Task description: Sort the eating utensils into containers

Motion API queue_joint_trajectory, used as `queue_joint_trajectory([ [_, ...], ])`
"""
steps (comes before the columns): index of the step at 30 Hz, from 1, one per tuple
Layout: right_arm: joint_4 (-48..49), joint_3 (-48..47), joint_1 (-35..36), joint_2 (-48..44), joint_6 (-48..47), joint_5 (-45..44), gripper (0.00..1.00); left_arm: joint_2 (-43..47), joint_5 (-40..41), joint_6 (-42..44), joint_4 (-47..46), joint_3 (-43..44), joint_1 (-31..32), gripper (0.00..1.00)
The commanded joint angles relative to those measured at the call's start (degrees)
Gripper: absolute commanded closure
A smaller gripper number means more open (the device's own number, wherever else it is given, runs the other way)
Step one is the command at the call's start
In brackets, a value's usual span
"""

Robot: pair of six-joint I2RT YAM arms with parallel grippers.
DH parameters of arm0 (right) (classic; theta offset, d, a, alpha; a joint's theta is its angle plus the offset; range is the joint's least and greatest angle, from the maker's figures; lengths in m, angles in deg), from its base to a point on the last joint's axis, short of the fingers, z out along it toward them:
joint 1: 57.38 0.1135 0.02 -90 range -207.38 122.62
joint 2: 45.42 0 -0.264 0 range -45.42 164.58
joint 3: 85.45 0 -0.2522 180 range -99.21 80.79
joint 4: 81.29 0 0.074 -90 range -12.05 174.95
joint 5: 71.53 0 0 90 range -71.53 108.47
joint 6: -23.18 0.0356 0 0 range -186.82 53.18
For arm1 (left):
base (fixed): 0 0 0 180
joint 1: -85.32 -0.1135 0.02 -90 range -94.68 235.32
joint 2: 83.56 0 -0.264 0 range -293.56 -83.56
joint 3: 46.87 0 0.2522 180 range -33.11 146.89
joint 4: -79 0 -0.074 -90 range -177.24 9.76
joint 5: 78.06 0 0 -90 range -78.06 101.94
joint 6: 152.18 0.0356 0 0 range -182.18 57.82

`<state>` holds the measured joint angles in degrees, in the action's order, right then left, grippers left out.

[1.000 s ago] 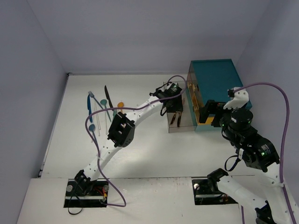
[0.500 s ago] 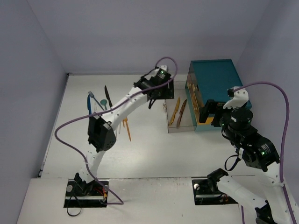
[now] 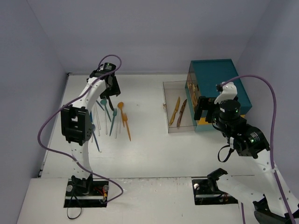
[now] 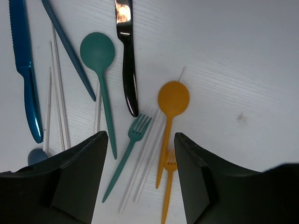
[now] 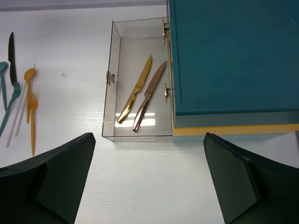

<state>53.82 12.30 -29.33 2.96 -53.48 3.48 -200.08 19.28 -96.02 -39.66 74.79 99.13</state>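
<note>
Several loose utensils lie at the far left of the table: a blue knife (image 4: pixel 23 70), a teal spoon (image 4: pixel 98 56), a dark knife (image 4: pixel 128 60), an orange spoon (image 4: pixel 172 107), a teal fork (image 4: pixel 133 144), an orange fork (image 4: pixel 168 186) and clear ones (image 4: pixel 58 102). My left gripper (image 4: pixel 140 179) hangs open and empty above them (image 3: pixel 108 88). The clear box (image 5: pixel 140 98) holds a gold knife (image 5: pixel 135 91) and a copper knife (image 5: pixel 149 95); it also shows in the top view (image 3: pixel 180 112). My right gripper (image 5: pixel 148 186) is open and empty, on the near side of the box (image 3: pixel 205 109).
The large teal chest (image 3: pixel 219 88) with a yellow band stands against the clear box's right side and fills the upper right of the right wrist view (image 5: pixel 233 56). Walls close the table on the left, back and right.
My left arm has swung from the clear box leftwards to above the loose utensils, leaving two knives in the box. My right gripper has shifted a little to the left.
</note>
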Motion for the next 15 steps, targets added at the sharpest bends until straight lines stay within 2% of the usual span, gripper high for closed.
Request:
queue_joint_trajectory([
  [1,2.39,-2.37,-0.37,2.02,-0.7,-0.56,0.0,-2.61,-0.23,3.45,2.31,4.98,-0.85,0.48],
  [8,2.39,-2.05,-0.37,2.96,-0.91,-1.06,0.0,-10.49,0.05,4.79,3.18,11.28,-2.77,0.55],
  [15,2.39,-2.18,-0.37,3.96,-0.95,-1.13,0.0,-14.76,0.71,3.96,3.31,13.67,-3.78,0.56],
])
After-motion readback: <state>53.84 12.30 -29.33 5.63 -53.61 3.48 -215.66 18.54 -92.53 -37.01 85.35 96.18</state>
